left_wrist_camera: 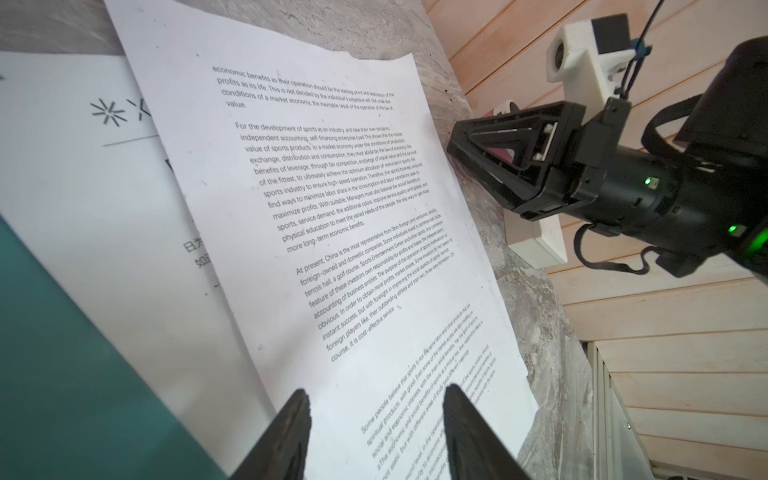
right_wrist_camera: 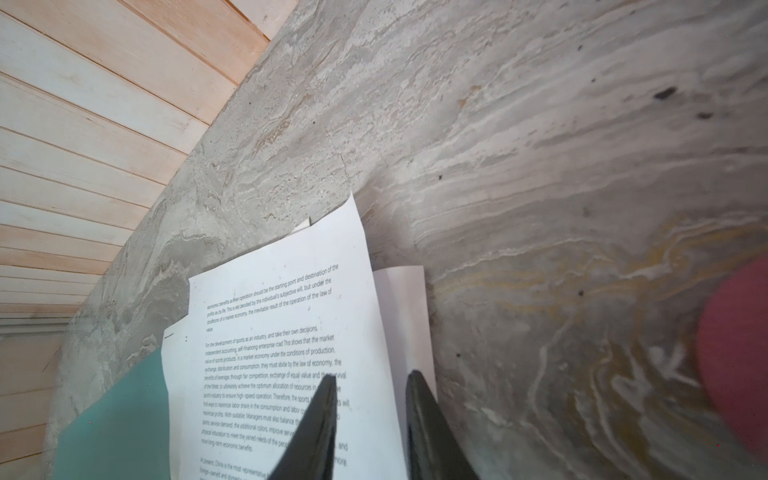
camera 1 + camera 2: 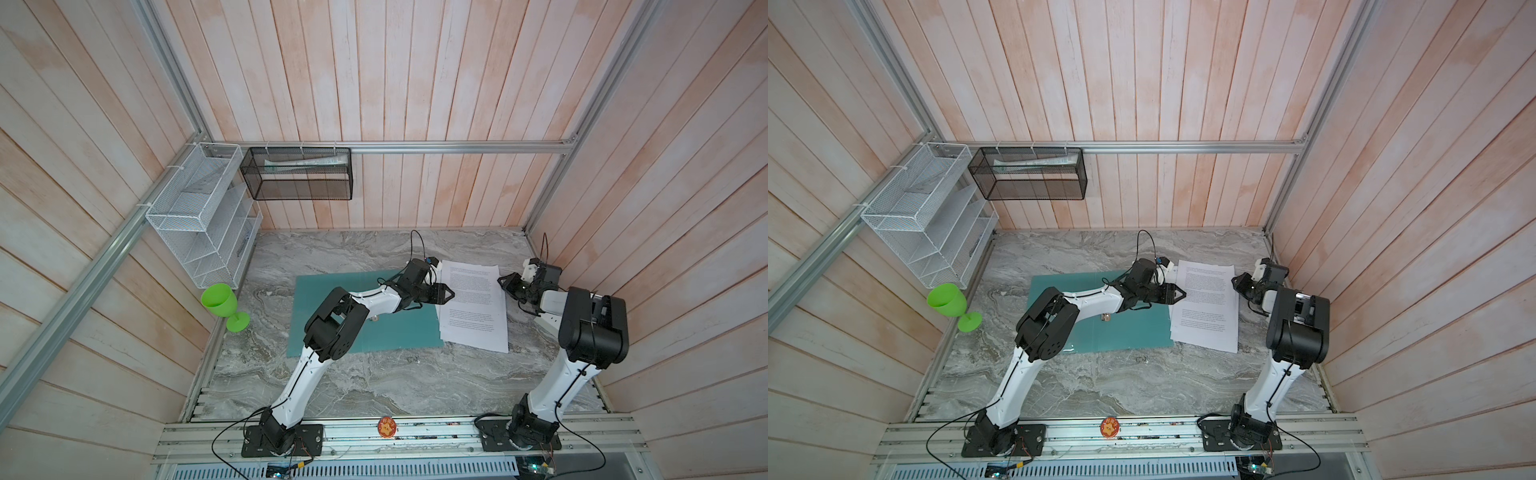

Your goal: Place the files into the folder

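progress: nothing filed yet as far as I can see, I'd call this the very start of the pickup
files: loose fanned stack lying on the table, just overlapping the folder's right edge
folder: looks opened flat, small metal clip showing near its middle, no sheets on it besides that overlap
left gripper: fingers spread, hovering over the stack's folder-side edge, pinching nothing
right gripper: narrow gap between the fingers, at the stack's far edge, no sheet pinched that I can make out
left to do: grab the stack, get it onto the folder, probably under the clip
readable text: top sheet says "For the development of sports as an industry" and "At present, China is the most representative". The sheet under it has a starburst logo and Chinese characters, too cut off to read. No brand names.
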`<action>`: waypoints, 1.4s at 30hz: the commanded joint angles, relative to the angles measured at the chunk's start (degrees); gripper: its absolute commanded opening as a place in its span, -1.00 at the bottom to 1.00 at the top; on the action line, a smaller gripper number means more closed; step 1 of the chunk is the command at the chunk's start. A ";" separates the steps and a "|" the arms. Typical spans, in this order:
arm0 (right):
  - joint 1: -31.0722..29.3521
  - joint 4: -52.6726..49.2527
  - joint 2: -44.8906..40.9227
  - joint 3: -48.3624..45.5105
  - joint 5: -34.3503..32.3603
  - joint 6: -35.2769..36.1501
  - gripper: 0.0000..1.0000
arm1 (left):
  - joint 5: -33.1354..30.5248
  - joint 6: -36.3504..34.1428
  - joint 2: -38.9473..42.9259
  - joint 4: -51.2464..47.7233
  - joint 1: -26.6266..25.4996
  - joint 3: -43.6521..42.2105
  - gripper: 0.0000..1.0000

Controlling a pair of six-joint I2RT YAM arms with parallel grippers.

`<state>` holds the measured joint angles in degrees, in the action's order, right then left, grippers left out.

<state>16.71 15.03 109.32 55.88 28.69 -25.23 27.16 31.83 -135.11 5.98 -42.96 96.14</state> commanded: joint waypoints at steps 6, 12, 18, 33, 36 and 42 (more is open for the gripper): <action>0.31 -7.81 5.94 6.95 5.23 0.89 -0.45 | 2.24 0.68 -3.38 -0.96 -0.47 3.35 0.06; 0.30 -9.92 6.99 8.01 5.82 1.59 -0.45 | 2.28 0.51 -4.54 -2.09 -0.44 4.39 0.04; 0.34 -11.69 8.55 8.93 12.41 2.76 -0.52 | 2.81 1.01 -5.43 -2.54 -0.23 4.81 0.02; -0.29 -24.40 11.77 12.70 17.41 9.62 -0.33 | 4.13 0.87 -5.26 -1.99 2.13 2.55 -0.01; -0.50 -25.70 11.32 13.23 14.98 10.32 -0.18 | 4.04 0.77 -4.93 -1.76 2.67 1.91 -0.01; -1.57 -25.39 11.68 13.72 18.73 10.51 -0.38 | 4.05 0.51 -5.27 -1.49 2.97 1.82 -0.02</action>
<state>16.12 -5.54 119.15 69.08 48.10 -16.08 31.18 32.80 -139.33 4.47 -40.03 99.02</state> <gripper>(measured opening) 0.321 0.491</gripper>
